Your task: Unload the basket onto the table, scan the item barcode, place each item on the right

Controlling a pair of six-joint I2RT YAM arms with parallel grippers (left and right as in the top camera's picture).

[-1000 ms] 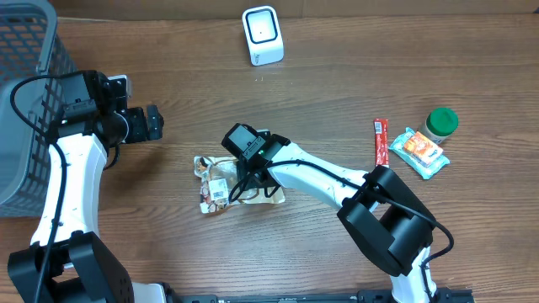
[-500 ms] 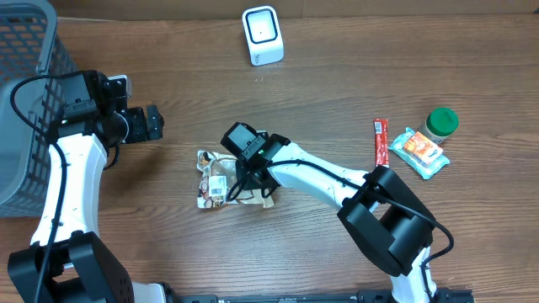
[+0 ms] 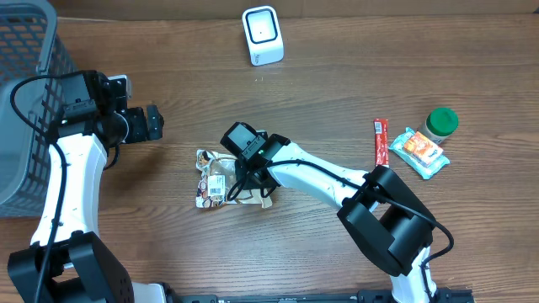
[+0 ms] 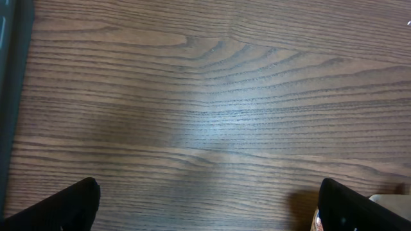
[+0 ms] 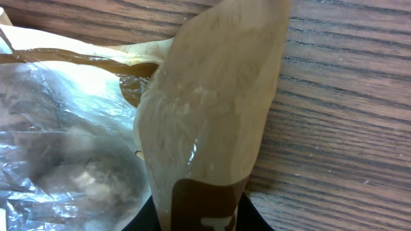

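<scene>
One desk (image 3: 337, 84), brown wood grain. One snack pouch (image 3: 215, 183), crinkly clear-and-brown film with a white label, lies midway between the back and front edges, left of centre. We see the right gripper (image 3: 244, 178) pinching a raised fold of it. Left gripper (image 3: 154, 123) gapes wide, holding nothing, beside one grey mesh basket (image 3: 25, 101) at the left edge. One white boxy scanner (image 3: 263, 35) sits at the back edge.

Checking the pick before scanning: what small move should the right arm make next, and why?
Probably a slight lift: the right gripper looks pinched shut on the snack bag, which lies on the table, away from the white scanner at the back.
</scene>
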